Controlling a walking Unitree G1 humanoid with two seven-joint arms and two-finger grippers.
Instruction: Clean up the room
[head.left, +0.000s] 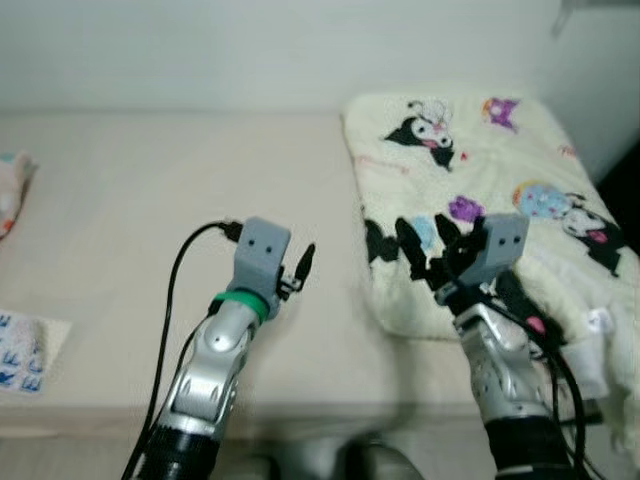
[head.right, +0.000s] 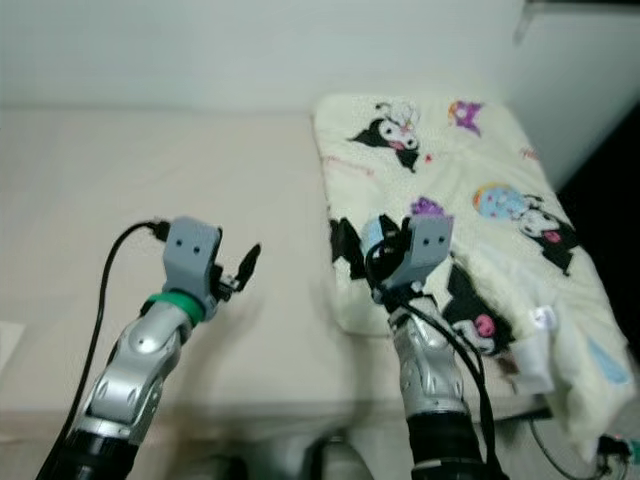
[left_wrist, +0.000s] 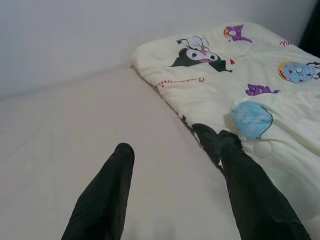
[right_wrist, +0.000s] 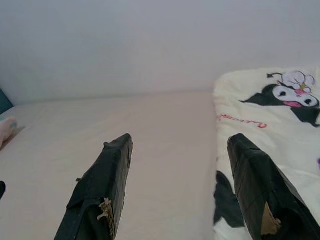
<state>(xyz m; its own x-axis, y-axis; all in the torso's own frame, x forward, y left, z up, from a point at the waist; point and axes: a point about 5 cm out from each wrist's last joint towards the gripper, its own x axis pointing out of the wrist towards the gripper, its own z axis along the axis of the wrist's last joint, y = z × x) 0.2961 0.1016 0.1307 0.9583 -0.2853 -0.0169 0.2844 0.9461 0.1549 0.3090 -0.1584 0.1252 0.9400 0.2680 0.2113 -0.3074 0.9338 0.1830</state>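
Both grippers spread wide, empty: left gripper (head.left: 300, 268) centre frame over the bed (head.left: 150, 200), right gripper (head.left: 428, 245) at the blanket (head.left: 480, 170) upper right. Risk: pinching one layer, unfolding it.

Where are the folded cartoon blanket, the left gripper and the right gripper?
cartoon blanket (head.left: 470, 150): left eye view, on its cream upper part.
left gripper (head.left: 303, 268): left eye view, between its fingertips, over the bare bed.
right gripper (head.left: 428, 240): left eye view, between its fingertips, over the blanket's near edge.
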